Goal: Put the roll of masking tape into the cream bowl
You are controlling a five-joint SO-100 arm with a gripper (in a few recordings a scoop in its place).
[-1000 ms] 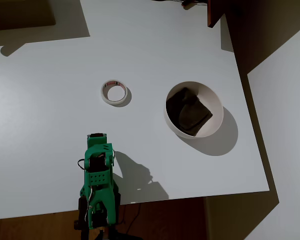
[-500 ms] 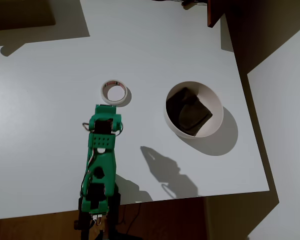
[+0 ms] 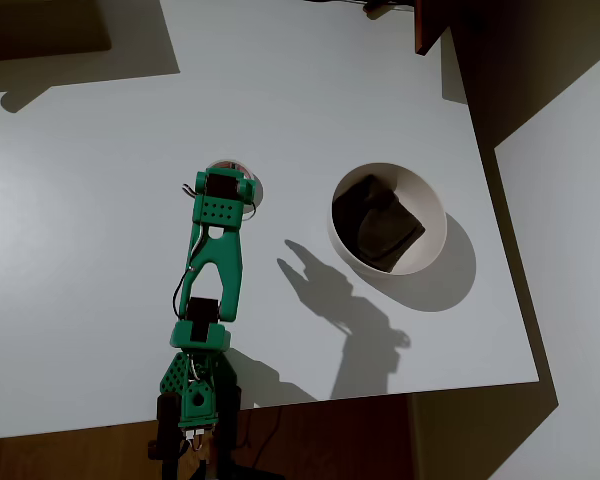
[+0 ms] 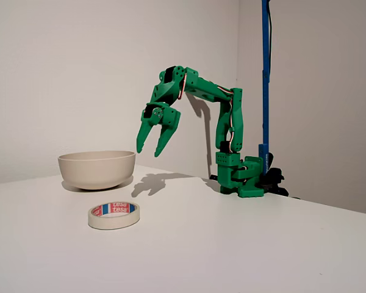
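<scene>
The task is at its start: nothing is grasped, and the whole carry is left to do. The tape (image 4: pixel 114 215) lies flat on the white surface (image 4: pixel 244 244), in the lower left of the fixed view, well apart from the bowl (image 4: pixel 97 168) at centre left. In the overhead view the tape (image 3: pixel 252 192) sits left of centre, mostly covered by the arm's head, with the bowl (image 3: pixel 388 219) to its right holding a dark cloth (image 3: pixel 377 223).

The green end effector (image 4: pixel 150 146) hangs in the air, high above the surface, fingers pointing down and parted a little, holding nothing. From above, it (image 3: pixel 223 178) is over the tape.

What I judge is left: come down around the tape, close on it, lift, swing right over the bowl, and release it inside.
</scene>
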